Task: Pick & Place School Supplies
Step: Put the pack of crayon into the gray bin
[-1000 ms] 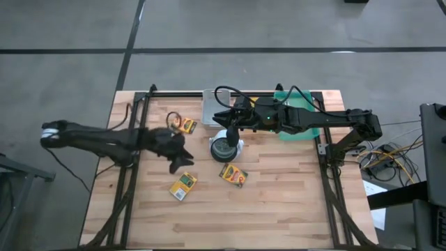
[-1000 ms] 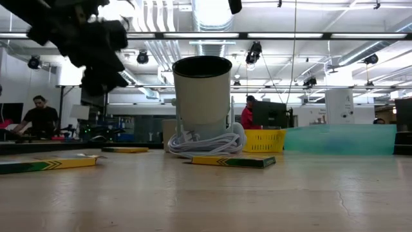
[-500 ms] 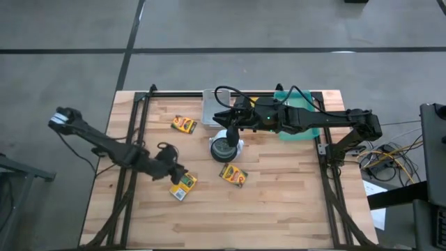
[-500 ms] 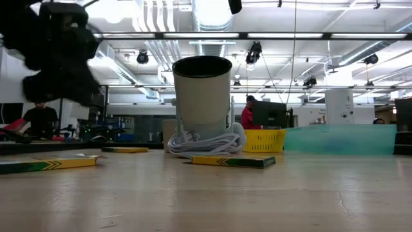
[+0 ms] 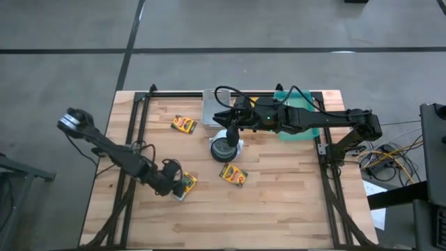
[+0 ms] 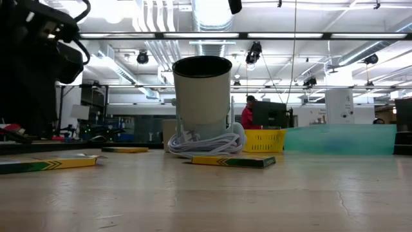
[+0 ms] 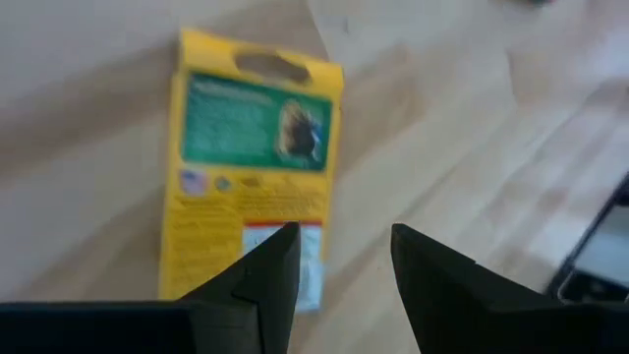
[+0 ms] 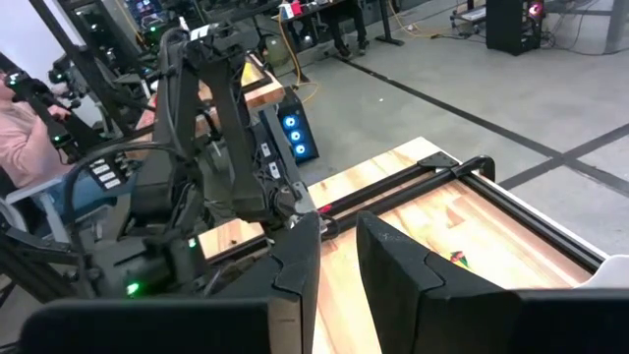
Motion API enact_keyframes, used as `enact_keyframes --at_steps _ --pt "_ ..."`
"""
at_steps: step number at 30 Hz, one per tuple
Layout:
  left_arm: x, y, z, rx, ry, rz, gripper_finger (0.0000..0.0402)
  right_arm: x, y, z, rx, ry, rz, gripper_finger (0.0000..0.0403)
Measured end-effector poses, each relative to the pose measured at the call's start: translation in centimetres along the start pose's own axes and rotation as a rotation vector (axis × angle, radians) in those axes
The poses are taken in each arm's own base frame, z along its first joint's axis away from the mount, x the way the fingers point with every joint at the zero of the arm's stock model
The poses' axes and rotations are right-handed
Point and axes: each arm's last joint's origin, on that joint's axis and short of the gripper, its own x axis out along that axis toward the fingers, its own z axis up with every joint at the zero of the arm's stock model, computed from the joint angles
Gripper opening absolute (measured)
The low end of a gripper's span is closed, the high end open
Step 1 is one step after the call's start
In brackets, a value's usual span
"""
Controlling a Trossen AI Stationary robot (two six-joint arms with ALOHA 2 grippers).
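Observation:
Three flat yellow-and-green crayon boxes lie on the wooden table. One lies at the far left (image 5: 184, 125), one at the near left (image 5: 185, 184), and one (image 5: 233, 174) just near of the white cup (image 5: 223, 147). My left gripper (image 5: 172, 183) hovers open beside the near-left box (image 7: 251, 167), its fingers over the box's lower end and the bare wood next to it. My right gripper (image 5: 228, 128) hangs high over the cup with only a narrow gap between its fingers (image 8: 337, 246) and nothing in it. No sticks or scissors show.
A white cord coils around the cup's foot (image 6: 205, 143). A pale green tray (image 5: 293, 120) sits at the far right under my right arm, and a grey container (image 5: 212, 106) stands at the far edge. Black frame rails (image 5: 132, 150) run along both table sides. People show in the room beyond.
My left gripper has swung toward the table's near edge and sunk, rolling its wrist. It has gone from near the table's middle left to beside the near-left crayon box. The boxes and my right arm have kept still.

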Motion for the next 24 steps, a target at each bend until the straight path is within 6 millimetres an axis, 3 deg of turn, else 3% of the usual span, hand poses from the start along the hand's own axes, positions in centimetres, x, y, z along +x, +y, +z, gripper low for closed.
enact_keyframes --at_steps 6,15,24 --pt "0.6 -1.3 -0.9 0.042 0.102 0.033 0.0165 0.0 0.0 0.0 0.000 0.000 0.000 0.0068" --pt "2.0 -0.4 -1.6 0.085 0.168 0.153 0.0165 0.0 0.0 0.0 0.000 0.000 0.000 0.0068" --pt "1.9 0.1 -1.6 0.140 0.183 0.202 0.0165 0.0 0.0 0.0 0.000 0.000 0.000 0.0068"
